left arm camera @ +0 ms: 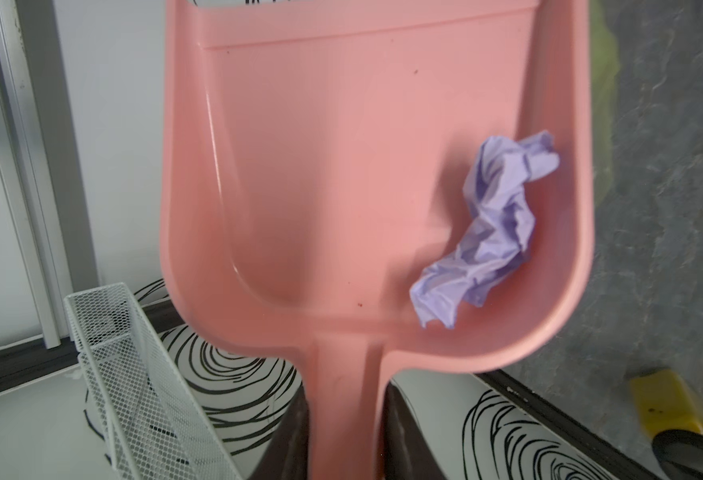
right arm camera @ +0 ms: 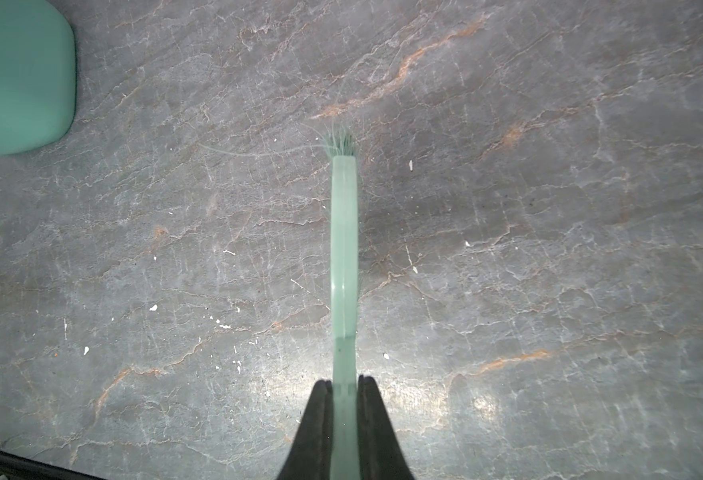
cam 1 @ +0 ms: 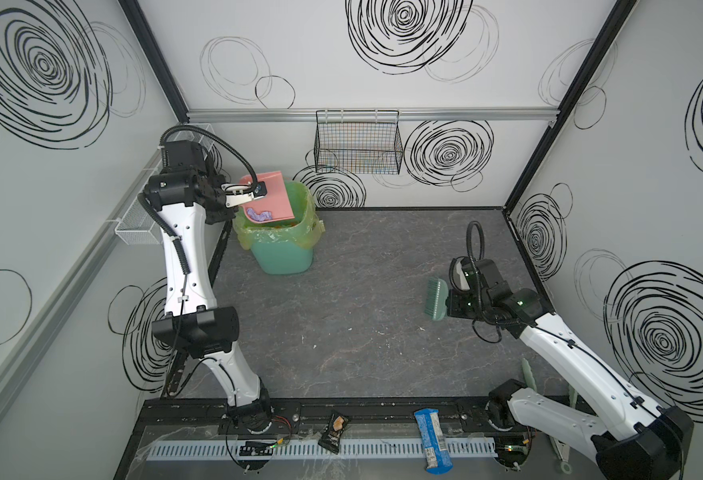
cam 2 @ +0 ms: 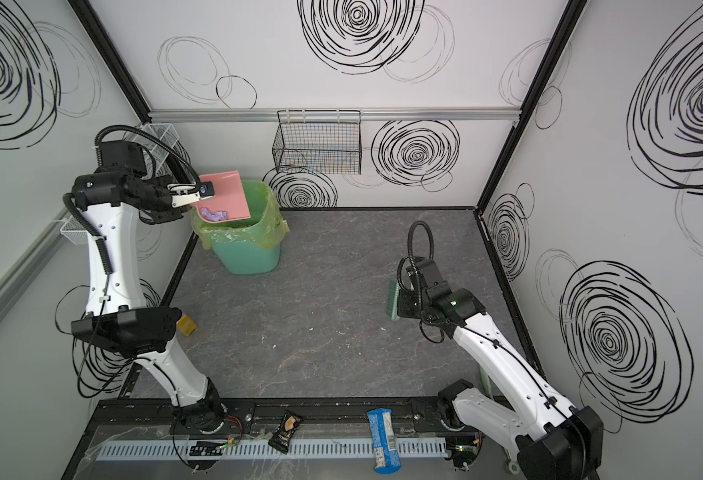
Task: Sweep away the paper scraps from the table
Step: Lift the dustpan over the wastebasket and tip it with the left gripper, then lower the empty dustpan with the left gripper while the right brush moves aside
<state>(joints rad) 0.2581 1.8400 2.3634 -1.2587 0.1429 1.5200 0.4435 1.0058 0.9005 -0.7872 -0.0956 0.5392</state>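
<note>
**Colours and patterns, all views**

- Dustpan (left arm camera: pixel 341 187): plain salmon pink.
- Paper scrap (left arm camera: pixel 491 232) in it: lavender, with darker purple in the creases.
- Bin (cam 1: pixel 283 257): mint-teal green.
- Liner (cam 1: pixel 258 239): translucent yellow-green.
- Table (right arm camera: pixel 549 249): dark grey with pale marble veining, a few rusty orange streaks and tiny white specks. The frame edge is black.
- Brush (right arm camera: pixel 343 249): pale mint green, bristles a darker green.
- Walls (cam 1: pixel 449 151): off-white with black scribbled spirals, plus some thin-lined loops.
- Wire basket (cam 1: pixel 358 145): black grid.
- Mesh basket (left arm camera: pixel 134 374): white.
- Arms (cam 1: pixel 183 257): white shells, black joints and cables.
- Wrapper (cam 1: pixel 432 440): blue with white print.
- Packet (cam 1: pixel 333 432): black.
- Yellow object (left arm camera: pixel 669 399): can't tell what it is.
</note>
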